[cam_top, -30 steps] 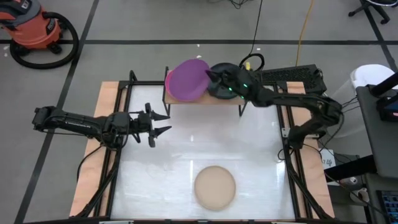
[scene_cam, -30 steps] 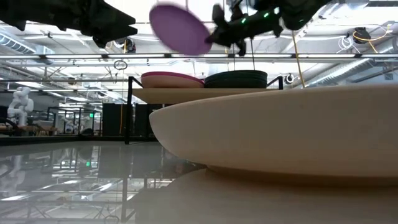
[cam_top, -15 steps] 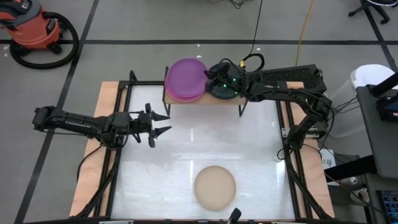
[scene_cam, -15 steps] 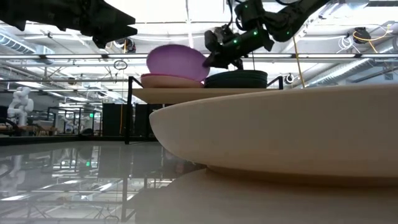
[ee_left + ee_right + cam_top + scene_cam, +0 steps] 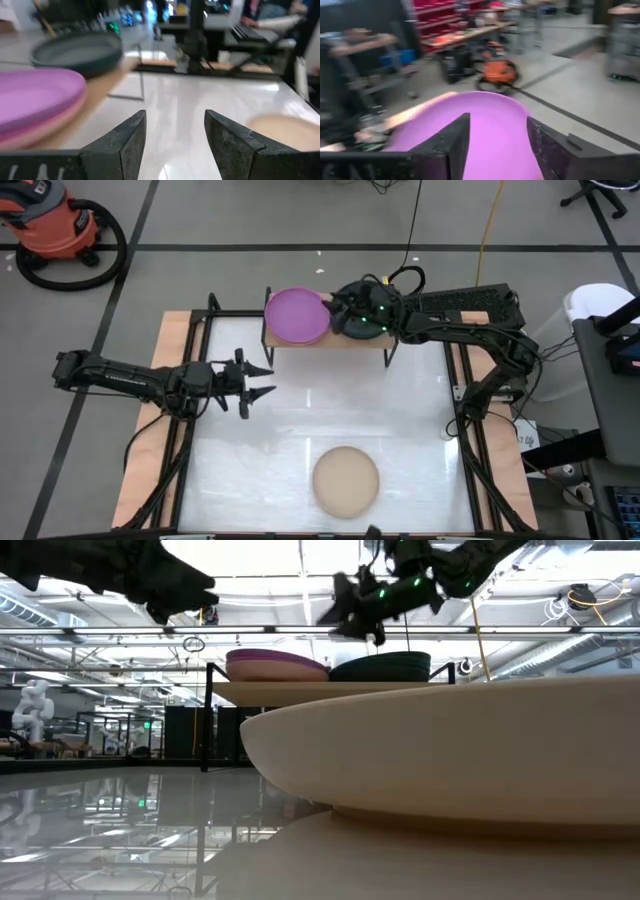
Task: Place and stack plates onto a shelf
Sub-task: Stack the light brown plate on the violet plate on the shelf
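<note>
In the high view the shelf carries two stacks: a purple plate lies on top of the stack at one end, and dark plates sit at the other end under the right gripper, whose jaws are spread and hold nothing just beside the purple plate's edge. One beige plate lies alone on the white table, well apart from the shelf, so I judge that most of the work is done and this plate is left. The left gripper waits between the shelf and the beige plate, jaws spread and empty; nothing lies in the way. An orange vacuum cleaner stands on the floor far from the shelf. In the low view the purple plate rests flat on a pinkish stack beside the dark stack. The left wrist view shows spread fingers, the right wrist view the purple plate just past its own open fingers.
</note>
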